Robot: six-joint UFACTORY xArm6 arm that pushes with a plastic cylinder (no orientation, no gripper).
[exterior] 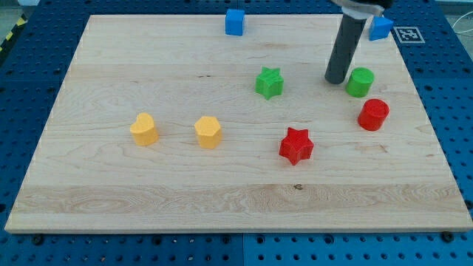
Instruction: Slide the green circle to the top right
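A: Where is the green circle (361,81) right now?

B: On the wooden board (111,199), near its right edge and a little below the top right corner. My tip (337,80) rests just beside it on the view's left; whether the two touch is hard to tell.

A: Any fingers on the arm, open or closed?

B: None to report. The arm ends in a plain dark rod, so there is nothing that opens or shuts. The rod's upper part is cut off by the view's top edge.

A: What else is close by?

B: A red cylinder (373,114) sits just below the green circle, nearer the right edge. A green star (270,83) lies left of my tip. A blue block (380,28) at the top right corner is partly hidden behind the rod's mount, so its shape is unclear.

A: And the rest?

B: A blue cube (234,22) on the top edge, a red star (296,145) toward the middle, and two yellow blocks (145,129) (208,132) side by side toward the left edge; their shape is hard to name.
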